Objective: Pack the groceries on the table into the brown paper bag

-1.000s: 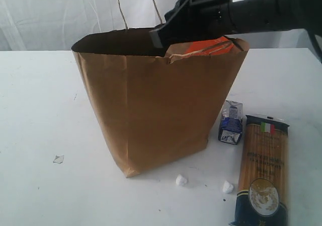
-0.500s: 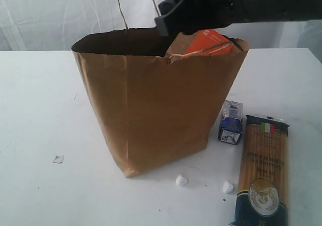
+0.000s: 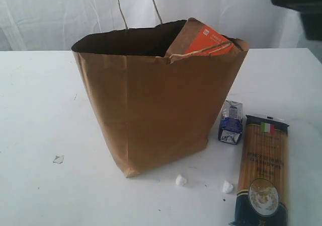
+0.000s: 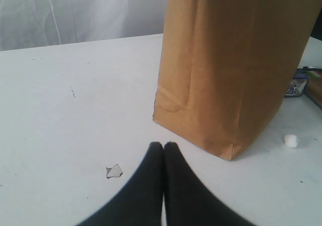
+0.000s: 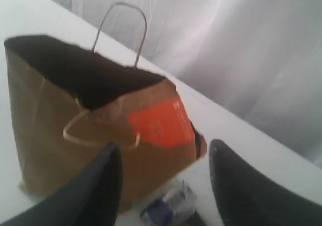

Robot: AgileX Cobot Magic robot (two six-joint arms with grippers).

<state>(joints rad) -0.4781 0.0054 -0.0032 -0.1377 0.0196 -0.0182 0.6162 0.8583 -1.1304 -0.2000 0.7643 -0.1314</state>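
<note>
Groceries unpacked: small blue-white carton (image 3: pixel 231 122) and long spaghetti pack (image 3: pixel 262 173) on tabletop (image 3: pixel 40 110), right of brown paper bag (image 3: pixel 156 110); pack lies lengthwise toward camera | right end effector (image 5: pixel 165 148) spread, empty, above them, nearer | left end effector (image 4: pixel 163 145) pressed together, nearer than bag

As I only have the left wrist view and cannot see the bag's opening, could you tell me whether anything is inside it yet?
Observer: Yes, the brown pouch with orange label pokes out of the top of the brown paper bag.
Operator: Thank you; what is not yet packed?
Observer: The small blue-white carton stands beside the bag, with the long spaghetti pack lying flat next to it.
Operator: Is the right end effector free?
Observer: Yes, the right end effector is open, clear of the bag, holding nothing.
</note>
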